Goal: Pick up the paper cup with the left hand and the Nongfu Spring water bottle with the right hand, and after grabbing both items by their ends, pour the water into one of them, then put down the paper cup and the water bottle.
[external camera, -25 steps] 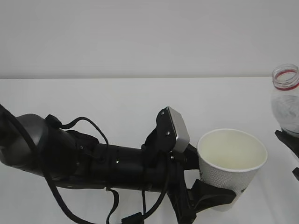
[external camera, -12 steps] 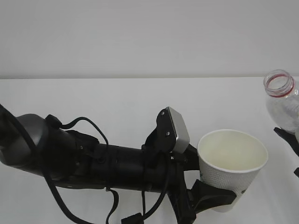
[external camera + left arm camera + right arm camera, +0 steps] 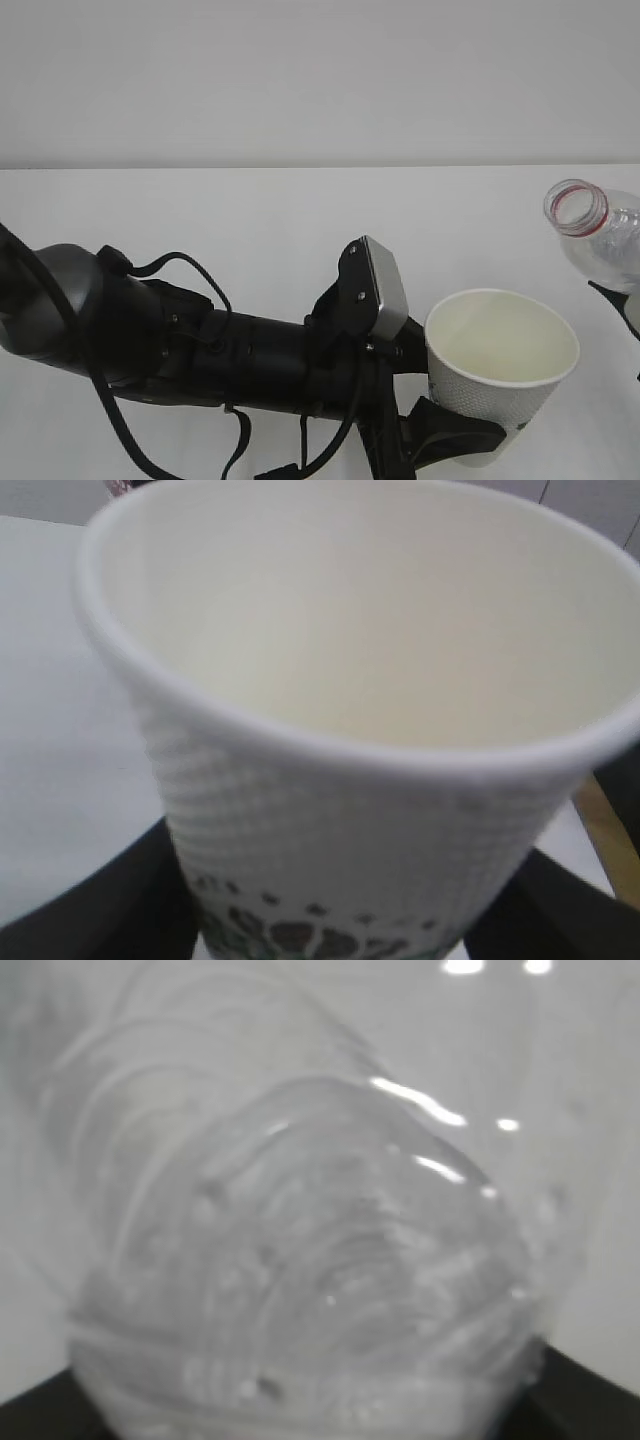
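Observation:
The paper cup is upright and lifted, white with a dimpled wall and a cream inside. My left gripper is shut on its lower part. In the left wrist view the cup fills the frame, with black fingers at both bottom corners. At the right edge, the clear Nongfu Spring water bottle with a red neck ring leans left, its open mouth above and right of the cup's rim. My right gripper is shut on the bottle's base end. I see droplets inside the bottle but no clear water.
A white table runs back to a pale wall. The black left arm with cables and its grey camera module lies across the lower left of the exterior view. A wooden edge shows right of the cup.
The bottle has tipped further left, its mouth moving left and down towards the cup. The cup and left arm have sunk slightly.

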Controlling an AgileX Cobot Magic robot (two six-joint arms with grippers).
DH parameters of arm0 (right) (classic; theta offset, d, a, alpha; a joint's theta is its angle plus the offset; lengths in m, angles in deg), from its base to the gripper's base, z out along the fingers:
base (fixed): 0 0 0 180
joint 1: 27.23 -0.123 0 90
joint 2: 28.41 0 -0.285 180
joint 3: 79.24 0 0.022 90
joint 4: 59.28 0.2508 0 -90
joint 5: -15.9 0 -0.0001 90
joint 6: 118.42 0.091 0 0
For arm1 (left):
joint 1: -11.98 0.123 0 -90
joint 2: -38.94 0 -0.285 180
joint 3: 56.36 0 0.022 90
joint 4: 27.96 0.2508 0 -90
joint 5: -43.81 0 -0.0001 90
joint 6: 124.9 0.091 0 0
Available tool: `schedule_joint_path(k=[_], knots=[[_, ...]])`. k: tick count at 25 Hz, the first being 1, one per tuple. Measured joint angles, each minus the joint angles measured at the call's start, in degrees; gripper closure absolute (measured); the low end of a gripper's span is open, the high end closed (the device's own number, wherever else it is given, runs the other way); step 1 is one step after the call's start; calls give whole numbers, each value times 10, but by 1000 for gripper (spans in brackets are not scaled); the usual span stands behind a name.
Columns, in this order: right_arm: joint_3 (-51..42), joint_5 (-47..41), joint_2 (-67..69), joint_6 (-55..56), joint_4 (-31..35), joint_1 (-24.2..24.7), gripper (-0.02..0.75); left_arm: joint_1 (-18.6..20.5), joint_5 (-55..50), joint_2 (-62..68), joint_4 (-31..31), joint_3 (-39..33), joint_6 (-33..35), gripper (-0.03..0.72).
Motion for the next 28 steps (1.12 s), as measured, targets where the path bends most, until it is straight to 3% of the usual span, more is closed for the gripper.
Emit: schedule_joint_path(k=[28], knots=[[0, 25, 0, -163, 26, 0, 253, 0, 4, 0, 1, 0, 0, 169]])
